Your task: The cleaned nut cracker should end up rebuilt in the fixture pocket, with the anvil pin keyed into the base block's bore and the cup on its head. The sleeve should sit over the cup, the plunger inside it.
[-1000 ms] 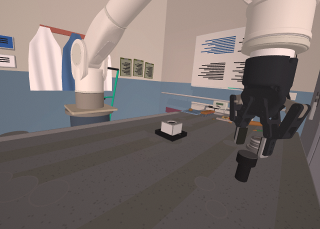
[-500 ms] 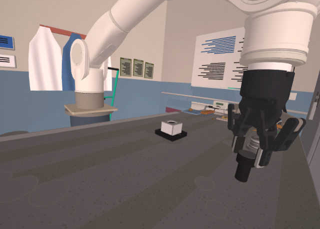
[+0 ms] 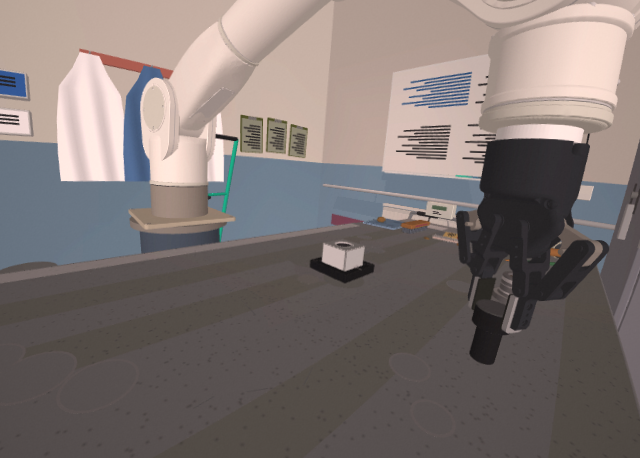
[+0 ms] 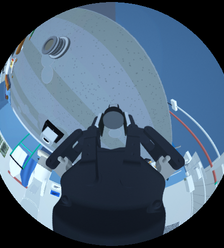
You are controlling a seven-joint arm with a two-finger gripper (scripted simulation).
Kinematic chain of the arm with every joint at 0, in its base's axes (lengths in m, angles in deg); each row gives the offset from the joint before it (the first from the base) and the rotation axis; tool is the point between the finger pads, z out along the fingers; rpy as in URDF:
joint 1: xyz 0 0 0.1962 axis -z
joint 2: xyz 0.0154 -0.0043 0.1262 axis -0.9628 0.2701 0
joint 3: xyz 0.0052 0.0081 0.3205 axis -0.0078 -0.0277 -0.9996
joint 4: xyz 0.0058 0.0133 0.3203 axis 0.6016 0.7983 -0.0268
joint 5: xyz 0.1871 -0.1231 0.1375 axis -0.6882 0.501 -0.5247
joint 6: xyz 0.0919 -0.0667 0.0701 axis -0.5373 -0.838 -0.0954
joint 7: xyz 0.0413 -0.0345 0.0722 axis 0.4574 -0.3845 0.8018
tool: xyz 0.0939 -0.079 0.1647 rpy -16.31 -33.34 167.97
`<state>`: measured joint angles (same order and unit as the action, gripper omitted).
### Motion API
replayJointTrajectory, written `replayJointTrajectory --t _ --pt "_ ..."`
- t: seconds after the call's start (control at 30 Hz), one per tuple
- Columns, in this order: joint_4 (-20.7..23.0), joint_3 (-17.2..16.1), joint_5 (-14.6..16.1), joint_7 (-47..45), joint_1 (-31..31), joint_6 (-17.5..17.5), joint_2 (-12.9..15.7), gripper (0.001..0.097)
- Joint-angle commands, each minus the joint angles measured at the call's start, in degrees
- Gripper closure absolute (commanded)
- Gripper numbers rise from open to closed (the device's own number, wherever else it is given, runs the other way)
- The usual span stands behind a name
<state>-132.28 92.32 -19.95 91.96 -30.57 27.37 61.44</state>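
On the right side of the dark bench, my gripper [image 3: 495, 308] is closed on the head of a black anvil pin [image 3: 487, 334]. The pin stands on the bench with its stem down, tilted a little. In the wrist camera the pin's round head [image 4: 112, 120] sits between my fingers [image 4: 112, 123]. Just behind the gripper lies a grey ribbed sleeve [image 4: 55, 46], mostly hidden in the side camera. Further back at mid-bench the white base block [image 3: 342, 253] sits in the black fixture pocket [image 3: 342, 269], its bore open on top.
The robot's base pedestal [image 3: 178, 205] stands at the far left edge of the bench. Small clutter [image 3: 413, 225] lies on the bench along the far edge. The bench's right edge runs close to my gripper.
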Motion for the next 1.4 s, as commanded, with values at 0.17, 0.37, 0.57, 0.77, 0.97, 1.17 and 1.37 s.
replayJointTrajectory --t 0.17,0.37,0.57,0.77,0.97,1.17,1.37 --pt "0.00 0.00 -0.01 -0.01 0.00 -0.02 -0.01 0.0716" --pt "-0.01 0.00 -0.02 -0.01 -0.01 -0.02 0.01 0.0836" --pt "-0.02 0.00 -0.01 0.00 -0.01 0.02 -0.01 0.0901" --pt "0.11 0.26 0.21 0.15 -0.11 0.74 -0.66 0.0901" --pt "0.30 0.61 0.52 0.39 -0.24 1.82 -1.58 0.0901" --pt "0.36 0.72 0.62 0.46 -0.28 2.18 -1.84 0.0901" --pt "1.37 -1.34 4.72 3.41 0.64 4.80 -4.92 0.0901"
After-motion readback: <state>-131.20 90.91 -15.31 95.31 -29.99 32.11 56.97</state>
